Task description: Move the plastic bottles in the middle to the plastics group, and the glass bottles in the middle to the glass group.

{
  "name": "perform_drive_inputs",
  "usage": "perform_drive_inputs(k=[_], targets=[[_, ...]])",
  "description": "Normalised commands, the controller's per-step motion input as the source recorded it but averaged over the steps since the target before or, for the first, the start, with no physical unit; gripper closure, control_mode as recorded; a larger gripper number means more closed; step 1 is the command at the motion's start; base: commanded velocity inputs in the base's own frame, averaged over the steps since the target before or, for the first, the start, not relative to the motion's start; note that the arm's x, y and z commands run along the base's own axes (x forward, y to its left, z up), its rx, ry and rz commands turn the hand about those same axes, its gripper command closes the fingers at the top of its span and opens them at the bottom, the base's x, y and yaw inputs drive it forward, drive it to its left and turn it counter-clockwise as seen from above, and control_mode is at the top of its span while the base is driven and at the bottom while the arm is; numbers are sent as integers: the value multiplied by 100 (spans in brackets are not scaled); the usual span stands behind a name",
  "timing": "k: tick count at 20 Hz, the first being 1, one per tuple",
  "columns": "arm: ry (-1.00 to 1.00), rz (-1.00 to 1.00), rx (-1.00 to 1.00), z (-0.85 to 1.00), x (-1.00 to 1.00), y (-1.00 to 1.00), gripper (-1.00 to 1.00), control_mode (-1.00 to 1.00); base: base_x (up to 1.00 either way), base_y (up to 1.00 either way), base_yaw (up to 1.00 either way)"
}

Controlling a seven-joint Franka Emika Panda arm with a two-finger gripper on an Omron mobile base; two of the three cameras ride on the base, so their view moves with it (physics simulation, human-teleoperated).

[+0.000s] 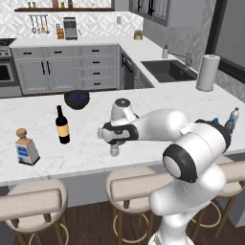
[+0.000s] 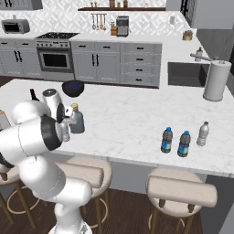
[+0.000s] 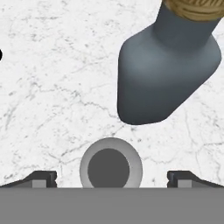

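Pale plastic bottle [image 3: 111, 168] sits centred between spread gripper [image 3: 112, 178] fingertips, low in frame; descend straight, avoiding the grey-blue glass bottle [image 3: 168, 74]

Home kitchen: oven [image 2: 54, 60], sink [image 1: 167, 70], grey cabinets [image 1: 64, 68], marble island counter [image 2: 137, 119], stools [image 2: 183, 190].

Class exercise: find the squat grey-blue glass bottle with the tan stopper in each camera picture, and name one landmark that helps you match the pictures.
Left base view: I cannot make it out; the white arm covers that stretch of counter.
Right base view: the squat grey-blue glass bottle with the tan stopper stands at centre-left, just right of the arm.
Hand view: upper right, seen from above.
Shared landmark: the dark blue bowl on the white marble counter.
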Motion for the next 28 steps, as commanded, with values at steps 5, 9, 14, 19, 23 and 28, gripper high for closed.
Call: perform_drive_inputs(k=[5, 9, 14, 19, 23, 28], targets=[[0, 0, 0, 0, 14, 0, -100, -100, 0, 0, 0], [0, 0, 0, 0, 0, 0, -100, -100, 0, 0, 0], [0, 0, 0, 0, 0, 0, 100, -100, 0, 0, 0], [0, 0, 0, 6, -10, -4, 100, -100, 0, 0, 0], [0, 0, 0, 41, -41, -23, 100, -100, 0, 0, 0], [0, 0, 0, 60, -58, -71, 100, -100, 0, 0, 0]])
